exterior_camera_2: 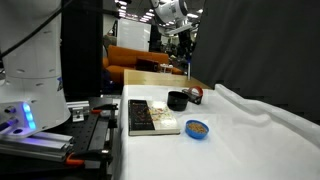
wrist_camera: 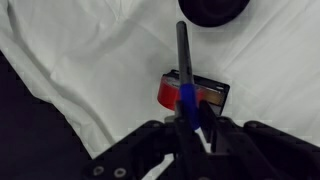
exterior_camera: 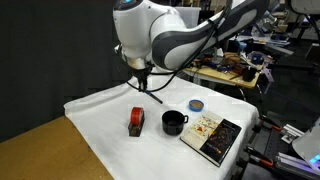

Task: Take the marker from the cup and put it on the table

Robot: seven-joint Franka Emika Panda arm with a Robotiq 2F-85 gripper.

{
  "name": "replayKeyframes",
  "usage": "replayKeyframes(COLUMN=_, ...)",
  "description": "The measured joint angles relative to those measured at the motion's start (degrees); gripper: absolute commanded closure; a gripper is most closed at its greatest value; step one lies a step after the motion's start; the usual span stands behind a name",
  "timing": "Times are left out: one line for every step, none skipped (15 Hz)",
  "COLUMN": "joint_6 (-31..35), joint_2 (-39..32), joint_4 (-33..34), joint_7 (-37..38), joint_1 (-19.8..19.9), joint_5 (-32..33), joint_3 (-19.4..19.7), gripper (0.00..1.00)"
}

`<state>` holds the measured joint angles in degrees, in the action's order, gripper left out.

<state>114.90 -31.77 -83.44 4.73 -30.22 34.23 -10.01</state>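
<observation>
Roughly halfway: the marker (wrist_camera: pixel 183 55) is sitting clear of the cup (wrist_camera: pixel 212 10), and the pincer (wrist_camera: pixel 192 125) is clamping it between its fingers near a blue band, with the dark shaft sticking out ahead of the pincer. The extraction part is looking done. What's remaining is the placing: lowering onto the desk (wrist_camera: pixel 70 60), letting go, backing off. In both exterior views the pincer (exterior_camera: pixel 141 80) (exterior_camera_2: pixel 181 44) is hanging well above the white cloth, so the marker is touching nothing but the fingers. Surroundings, going by the wrist view: a red-and-black tape dispenser (wrist_camera: pixel 200 92) is lying directly below the pincer, right under the marker's held end. The cup is sitting just past the marker's far tip, cut off by the frame edge. In an exterior view a small blue disc (exterior_camera: pixel 196 104) and a flat patterned book or box (exterior_camera: pixel 212 138) are lying beyond the cup, well apart from the pincer and not interfering. The tape dispenser is the one thing standing in the way, I'm guessing: a straight descent is risking the marker landing on it or against the cup. Open cloth is showing off to the side of the pincer, away from the cup, so shifting there before lowering is looking safer. The cloth is wrinkling a lot, and a round marker may roll on release.
</observation>
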Motion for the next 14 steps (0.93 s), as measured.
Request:
replayKeyframes(joint_6=0.0, joint_2=0.0, joint_4=0.0, joint_7=0.0, joint_1=0.0, joint_5=0.0, joint_3=0.0, gripper=0.96)
replayKeyframes(joint_6=0.0, joint_2=0.0, joint_4=0.0, joint_7=0.0, joint_1=0.0, joint_5=0.0, joint_3=0.0, gripper=0.96)
replayKeyframes(joint_6=0.0, joint_2=-0.1, joint_4=0.0, joint_7=0.0, joint_1=0.0, joint_5=0.0, joint_3=0.0, gripper=0.96)
replayKeyframes(joint_6=0.1, joint_2=-0.1, joint_4=0.0, joint_7=0.0, joint_1=0.0, joint_5=0.0, joint_3=-0.1, gripper=0.96)
replayKeyframes(joint_6=0.1, joint_2=-0.1, joint_4=0.0, joint_7=0.0, joint_1=-0.1, joint_5=0.0, joint_3=-0.1, gripper=0.96)
replayKeyframes(joint_6=0.1, joint_2=-0.1, joint_4=0.0, joint_7=0.0, joint_1=-0.3, joint_5=0.0, joint_3=-0.2, gripper=0.96)
replayKeyframes(joint_6=0.2, joint_2=-0.1, joint_4=0.1, joint_7=0.0, joint_1=-0.5, joint_5=0.0, joint_3=-0.4, gripper=0.96)
replayKeyframes(joint_6=0.2, joint_2=-0.1, joint_4=0.1, joint_7=0.0, joint_1=-0.9, joint_5=0.0, joint_3=-0.5, gripper=0.96)
replayKeyframes(joint_6=0.2, joint_2=-0.1, joint_4=0.1, joint_7=-0.1, joint_1=-1.4, joint_5=0.0, joint_3=-0.8, gripper=0.96)
replayKeyframes(joint_6=0.2, joint_2=-0.1, joint_4=0.0, joint_7=-0.3, joint_1=-1.9, joint_5=0.0, joint_3=-1.1, gripper=0.96)
replayKeyframes(joint_6=0.2, joint_2=-0.2, joint_4=-0.3, joint_7=-0.8, joint_1=-2.5, joint_5=0.0, joint_3=-1.4, gripper=0.96)
replayKeyframes(joint_6=0.2, joint_2=-0.3, joint_4=-1.0, joint_7=-1.3, joint_1=-3.1, joint_5=0.0, joint_3=-1.6, gripper=0.96)
replayKeyframes(joint_6=0.2, joint_2=-0.4, joint_4=-2.1, joint_7=-1.7, joint_1=-3.7, joint_5=0.0, joint_3=-1.7, gripper=0.96)
replayKeyframes(joint_6=0.2, joint_2=-0.6, joint_4=-3.3, joint_7=-2.1, joint_1=-4.1, joint_5=0.0, joint_3=-1.8, gripper=0.96)
